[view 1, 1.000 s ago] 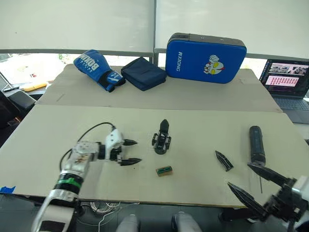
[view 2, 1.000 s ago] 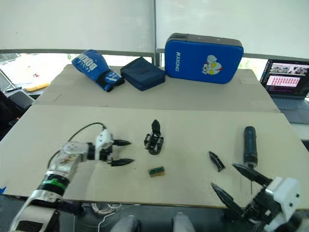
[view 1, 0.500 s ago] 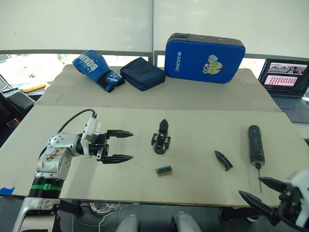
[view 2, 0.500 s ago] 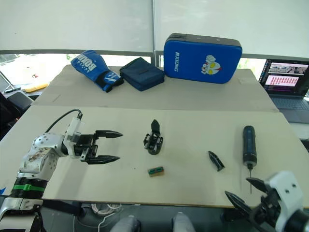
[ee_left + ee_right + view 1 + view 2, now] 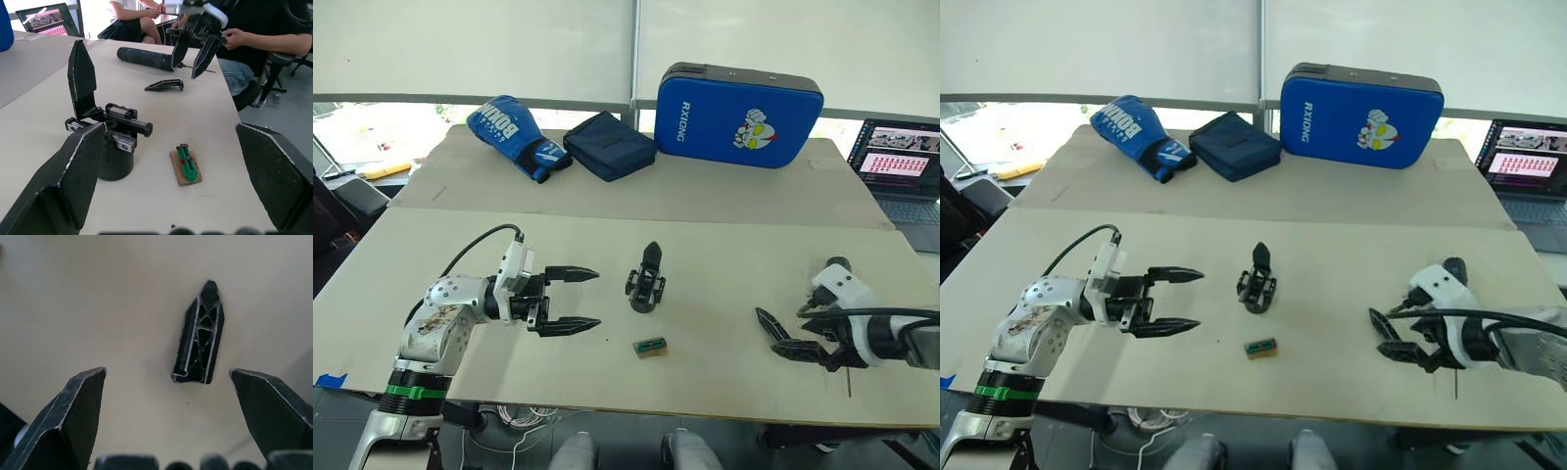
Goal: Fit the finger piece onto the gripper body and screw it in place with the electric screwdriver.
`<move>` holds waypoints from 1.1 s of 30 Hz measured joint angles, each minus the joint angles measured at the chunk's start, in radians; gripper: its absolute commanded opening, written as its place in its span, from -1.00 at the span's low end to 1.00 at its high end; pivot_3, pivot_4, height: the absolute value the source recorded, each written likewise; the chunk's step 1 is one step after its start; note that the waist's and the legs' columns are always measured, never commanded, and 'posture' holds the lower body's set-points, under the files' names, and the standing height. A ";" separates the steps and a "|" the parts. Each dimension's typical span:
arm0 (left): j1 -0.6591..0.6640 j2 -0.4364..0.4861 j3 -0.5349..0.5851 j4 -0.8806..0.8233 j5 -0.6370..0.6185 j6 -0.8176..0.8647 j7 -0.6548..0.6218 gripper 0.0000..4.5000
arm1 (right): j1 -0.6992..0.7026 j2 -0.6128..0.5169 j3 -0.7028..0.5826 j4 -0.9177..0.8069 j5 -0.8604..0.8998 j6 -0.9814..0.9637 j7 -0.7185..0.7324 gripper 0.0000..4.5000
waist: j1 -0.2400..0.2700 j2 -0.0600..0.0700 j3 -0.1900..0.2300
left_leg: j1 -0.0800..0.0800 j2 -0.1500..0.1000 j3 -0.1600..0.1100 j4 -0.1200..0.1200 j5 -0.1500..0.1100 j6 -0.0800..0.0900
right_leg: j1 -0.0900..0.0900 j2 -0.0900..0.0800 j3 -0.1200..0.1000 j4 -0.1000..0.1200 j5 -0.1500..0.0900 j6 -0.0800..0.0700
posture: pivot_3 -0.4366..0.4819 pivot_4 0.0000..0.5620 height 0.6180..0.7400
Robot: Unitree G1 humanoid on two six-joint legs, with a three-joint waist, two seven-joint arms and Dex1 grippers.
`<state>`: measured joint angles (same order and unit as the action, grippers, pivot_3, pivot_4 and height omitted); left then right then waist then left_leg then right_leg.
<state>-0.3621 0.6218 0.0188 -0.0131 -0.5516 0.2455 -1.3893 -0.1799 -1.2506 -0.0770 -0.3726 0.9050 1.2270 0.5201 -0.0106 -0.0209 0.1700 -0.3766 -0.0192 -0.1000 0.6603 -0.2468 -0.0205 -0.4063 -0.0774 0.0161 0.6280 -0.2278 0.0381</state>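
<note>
The left claw (image 5: 576, 300) is being held open and empty at the centre left of the left eye view, its two black fingers spread wide and pointed toward the gripper body (image 5: 645, 283), which is standing upright on the desk (image 5: 705, 235) at the middle of the frame with one pointed finger sticking up. A small green part on a brown card (image 5: 649, 346) is lying on the desk just below the gripper body. The right claw (image 5: 790, 338) is being held open at the lower right of the frame, its fingers spread on either side of the finger piece (image 5: 199, 335); in the right wrist view the piece is lying flat on the desk between the fingers, untouched by either. The electric screwdriver (image 5: 146, 58) is lying on the desk just beyond the finger piece and is largely being hidden by the right arm in the eye views. Along the far edge of the desk, at the top of the frame, a blue boxing glove (image 5: 515, 135), a dark blue pouch (image 5: 608, 145) and a blue kick pad (image 5: 738, 102) are resting, and a laptop (image 5: 901, 171) is being shown open at the upper right.
</note>
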 measured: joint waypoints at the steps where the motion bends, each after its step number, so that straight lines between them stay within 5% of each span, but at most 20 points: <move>1: 0.003 -0.003 -0.003 -0.007 0.000 0.000 0.004 0.99 | -0.051 0.016 0.039 0.024 -0.030 0.010 -0.001 1.00 | -0.001 0.000 0.000 | 0.000 0.000 0.000 0.000 0.000 0.000 | -0.001 0.000 0.000 0.000 0.000 0.000 | -0.05 -0.47 1.00; 13: 0.022 -0.011 -0.011 -0.038 0.000 0.000 0.033 0.99 | -0.249 0.102 0.269 0.137 -0.206 0.118 0.073 1.00 | -0.003 0.001 0.000 | -0.001 0.000 0.000 0.000 0.000 0.000 | -0.002 0.000 0.000 0.001 0.000 0.000 | -0.05 -0.47 1.00; 22: 0.045 -0.011 -0.011 -0.051 0.000 0.000 0.037 1.00 | -0.268 0.130 0.283 0.152 -0.298 0.142 0.094 -0.45 | -0.004 0.000 0.000 | 0.000 0.001 0.000 0.000 0.000 0.000 | -0.002 0.001 0.000 0.001 0.000 0.000 | -0.05 -0.47 1.00; 28: -0.005 -0.060 0.027 -0.053 -0.086 0.115 0.144 1.00 | -0.252 0.144 0.240 0.137 -0.296 0.145 0.129 -0.51 | -0.004 0.000 0.000 | 0.000 0.001 0.000 0.000 0.000 0.000 | -0.002 0.001 0.000 0.002 0.000 0.001 | -0.05 -0.47 1.00; 33: -0.095 -0.149 0.135 -0.076 -0.246 0.298 0.386 1.00 | -0.192 0.230 -0.054 -0.010 -0.263 0.058 0.109 -0.51 | -0.003 0.000 0.000 | -0.002 0.000 0.000 0.001 0.000 0.000 | -0.003 0.000 0.001 0.002 0.000 0.003 | -0.05 -0.47 1.00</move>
<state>-0.4568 0.4726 0.1541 -0.0893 -0.7978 0.5437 -1.0032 -0.3715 -1.0205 -0.1305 -0.3829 0.6420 1.2845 0.6288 -0.0136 -0.0206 0.1704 -0.3785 -0.0194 -0.1002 0.6611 -0.2468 -0.0205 -0.4091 -0.0772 0.0167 0.6300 -0.2278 0.0413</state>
